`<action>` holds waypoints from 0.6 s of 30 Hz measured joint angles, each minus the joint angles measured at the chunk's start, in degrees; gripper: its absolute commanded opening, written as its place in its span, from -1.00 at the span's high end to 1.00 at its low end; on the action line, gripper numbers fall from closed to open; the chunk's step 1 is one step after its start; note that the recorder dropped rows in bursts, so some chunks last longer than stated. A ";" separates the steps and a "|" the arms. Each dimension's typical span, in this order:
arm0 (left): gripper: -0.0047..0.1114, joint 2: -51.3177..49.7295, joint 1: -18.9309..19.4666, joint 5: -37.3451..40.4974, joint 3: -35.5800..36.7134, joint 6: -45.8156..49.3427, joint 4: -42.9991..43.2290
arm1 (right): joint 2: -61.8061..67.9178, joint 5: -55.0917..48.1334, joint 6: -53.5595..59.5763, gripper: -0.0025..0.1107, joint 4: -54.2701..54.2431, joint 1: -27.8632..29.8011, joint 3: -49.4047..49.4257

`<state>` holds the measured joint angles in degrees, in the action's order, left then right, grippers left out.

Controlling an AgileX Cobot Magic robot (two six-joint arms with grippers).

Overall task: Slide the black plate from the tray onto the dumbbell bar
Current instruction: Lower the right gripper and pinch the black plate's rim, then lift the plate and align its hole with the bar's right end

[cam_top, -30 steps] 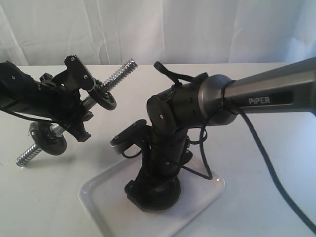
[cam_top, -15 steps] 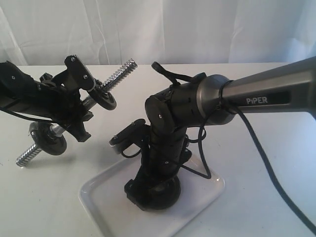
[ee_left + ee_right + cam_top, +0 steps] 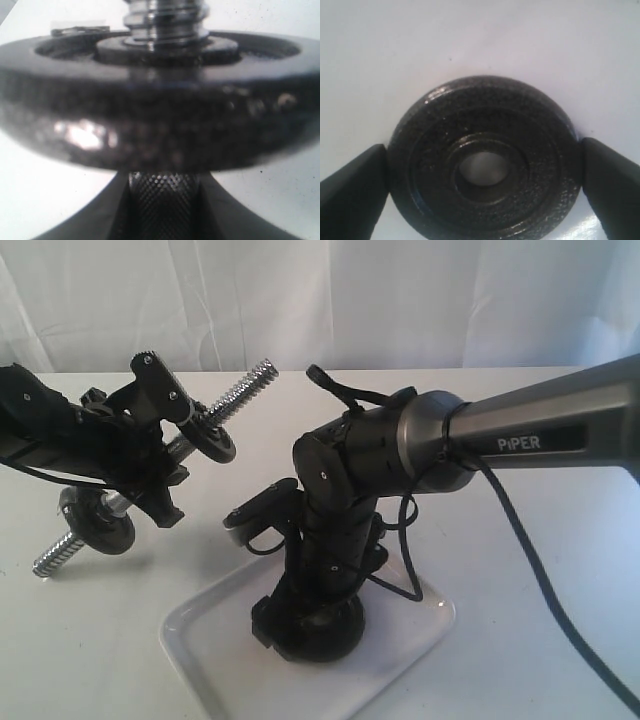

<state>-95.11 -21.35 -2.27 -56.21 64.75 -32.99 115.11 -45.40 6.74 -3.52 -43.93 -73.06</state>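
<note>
The black plate (image 3: 485, 160) lies on the white tray (image 3: 470, 40), its centre hole facing the camera. My right gripper (image 3: 485, 175) reaches down into the tray (image 3: 200, 645) and is shut on the plate, each finger (image 3: 350, 185) pressed against one side of the rim. In the exterior view this gripper (image 3: 310, 635) hides most of the plate. My left gripper (image 3: 165, 465) is shut on the knurled middle of the dumbbell bar (image 3: 245, 388) and holds it tilted, its threaded end up towards the right arm. In the left wrist view the bar (image 3: 162, 200) runs up through a black disc (image 3: 150, 125).
Two black discs sit on the bar: one (image 3: 212, 443) above my left gripper, one (image 3: 97, 520) below it near the table. The lower threaded end (image 3: 55, 555) rests near the tabletop. A black cable (image 3: 540, 580) trails from the right arm. A white curtain hangs behind.
The right arm's wrist has lowered slightly and settled over the tray. The left arm and the bar have not moved.
</note>
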 measured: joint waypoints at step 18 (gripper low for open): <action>0.92 0.00 0.00 0.00 0.00 0.00 0.00 | -15.66 -3.55 2.09 0.96 -16.14 8.24 -1.08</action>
<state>-95.11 -21.35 -2.27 -56.21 64.75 -32.99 99.45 -48.95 8.83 -19.67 -35.69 -74.15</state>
